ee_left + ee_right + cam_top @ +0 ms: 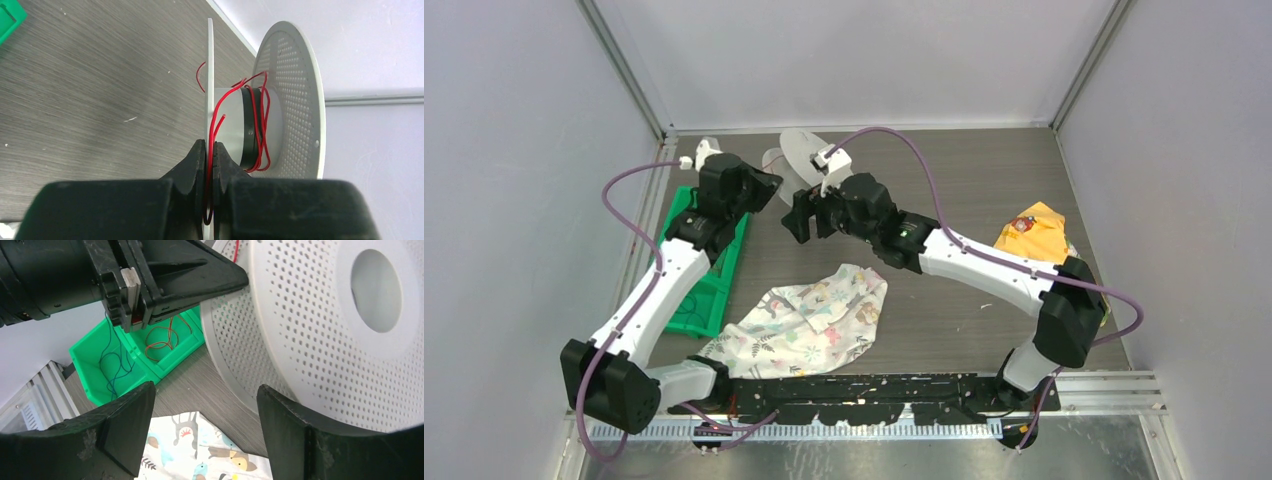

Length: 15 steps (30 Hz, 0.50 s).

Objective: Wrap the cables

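Note:
A white perforated spool (pixel 799 155) is held off the table at the back, between both arms. Thin red cable (pixel 260 125) loops round its hub, with a loose end (pixel 200 77) beside the near flange (pixel 210 60). My left gripper (pixel 210 150) is shut on that thin flange edge, and a strand of red cable is pinched between its fingers as well. My right gripper (pixel 205 390) stands open just in front of the other flange (pixel 310 340), with nothing between its fingers (pixel 135 415). From above, the right gripper (pixel 809 215) sits right of the left gripper (pixel 764 185).
A green bin (pixel 90 357) at the left holds blue and orange wires (pixel 160 342). A patterned cloth (pixel 809 320) lies near the front centre. A yellow bag (pixel 1034 235) lies at the right. Grey walls close in the table on three sides.

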Each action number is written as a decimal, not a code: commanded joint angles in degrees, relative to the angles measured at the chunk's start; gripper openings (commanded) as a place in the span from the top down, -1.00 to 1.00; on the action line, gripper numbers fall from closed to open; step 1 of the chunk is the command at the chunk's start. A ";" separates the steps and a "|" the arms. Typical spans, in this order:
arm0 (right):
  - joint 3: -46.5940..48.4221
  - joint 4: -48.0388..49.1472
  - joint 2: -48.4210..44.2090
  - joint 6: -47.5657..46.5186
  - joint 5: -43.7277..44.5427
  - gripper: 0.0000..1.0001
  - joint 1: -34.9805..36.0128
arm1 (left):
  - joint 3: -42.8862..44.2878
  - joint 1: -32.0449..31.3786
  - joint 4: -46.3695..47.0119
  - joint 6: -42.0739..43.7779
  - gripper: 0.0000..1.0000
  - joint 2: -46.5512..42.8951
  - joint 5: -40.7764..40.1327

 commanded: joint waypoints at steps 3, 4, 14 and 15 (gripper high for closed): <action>-0.66 1.36 -5.09 1.16 3.26 -0.59 -1.16 | 0.90 -0.26 6.16 -3.48 0.99 -2.66 0.40; -0.86 1.27 -5.74 1.23 3.20 -0.60 -1.20 | 1.05 -0.23 6.12 -3.54 0.99 -2.46 0.61; -8.44 2.54 -21.64 -2.09 4.34 -0.60 -1.18 | 7.67 0.29 5.74 4.75 0.99 -1.31 3.54; -9.88 3.28 -24.46 -3.06 6.07 -0.61 -1.18 | 8.75 0.49 4.97 5.17 0.99 -1.15 3.29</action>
